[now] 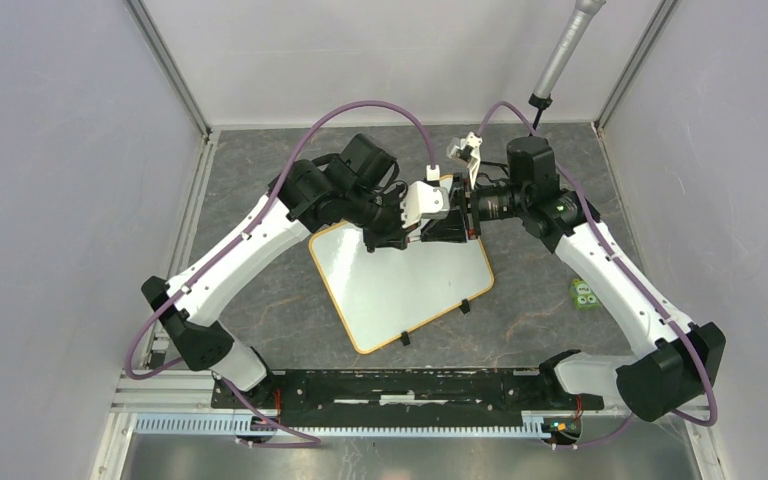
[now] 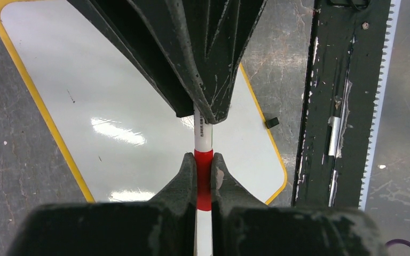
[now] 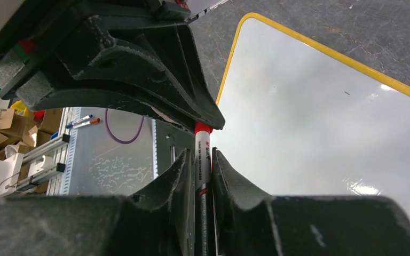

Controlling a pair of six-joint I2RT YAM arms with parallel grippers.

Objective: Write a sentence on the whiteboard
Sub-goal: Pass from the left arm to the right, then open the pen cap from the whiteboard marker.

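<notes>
The whiteboard (image 1: 400, 285) lies flat mid-table, white with a yellow rim and two black clips (image 1: 463, 306) on its near edge. Its surface is blank; no sentence shows in any view. Both grippers meet tip to tip above its far edge. My left gripper (image 1: 436, 213) is shut on the red cap (image 2: 203, 181) of a marker. My right gripper (image 1: 466, 212) is closing on the marker's white barrel (image 3: 203, 160). In the left wrist view my gripper (image 2: 203, 158) is over the board (image 2: 112, 96). In the right wrist view my gripper (image 3: 199, 156) is beside the board (image 3: 325, 117).
A small green object (image 1: 586, 293) lies on the grey table right of the board. A black rail (image 1: 400, 385) runs along the near edge between the arm bases. A grey rod (image 1: 565, 50) slants in at the far right. White walls enclose the table.
</notes>
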